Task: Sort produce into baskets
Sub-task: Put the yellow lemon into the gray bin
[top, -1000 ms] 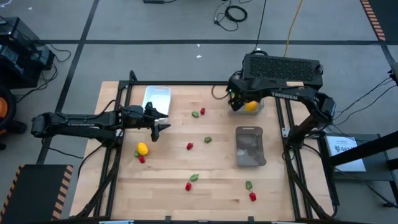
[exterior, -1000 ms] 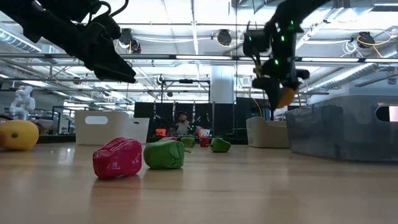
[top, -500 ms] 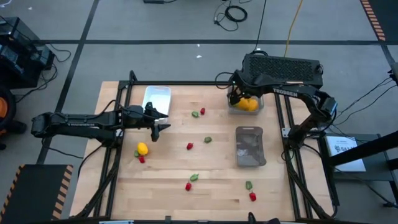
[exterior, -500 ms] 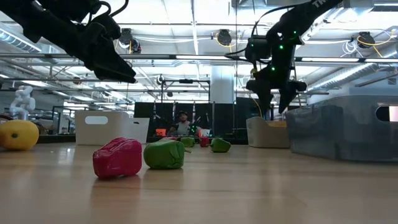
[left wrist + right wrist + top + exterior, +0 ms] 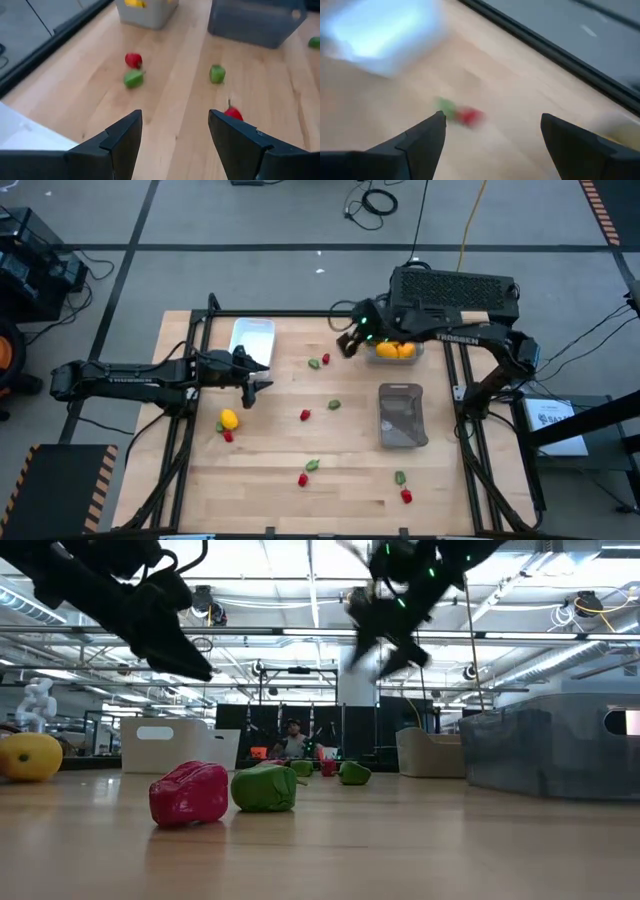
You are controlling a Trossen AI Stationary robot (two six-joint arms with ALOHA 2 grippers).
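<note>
My right gripper point(image 5: 346, 345) hangs open and empty above the table's far middle, just left of the pale grey tray point(image 5: 413, 352), which holds yellow lemons point(image 5: 394, 350). A green piece point(image 5: 314, 364) and a red piece point(image 5: 326, 358) lie on the table in front of it; they also show in the right wrist view point(image 5: 462, 115). My left gripper point(image 5: 262, 375) is open and empty beside the white tray point(image 5: 252, 337). A lemon point(image 5: 229, 418) with a red piece point(image 5: 228, 435) lies near it. The darker grey tray point(image 5: 402, 416) stands at the right.
More red and green pieces are scattered across the table: at the middle point(image 5: 305, 415) point(image 5: 334, 404), and toward the near edge point(image 5: 302, 478) point(image 5: 313, 464) point(image 5: 400, 477) point(image 5: 406, 495). A black frame point(image 5: 300, 313) runs along the table's far edge.
My right gripper opened over the pale grey tray and let go of a yellow lemon, which now lies in the tray. The gripper has then gone up and toward the table's left, toward the green and red pieces at the far middle.
</note>
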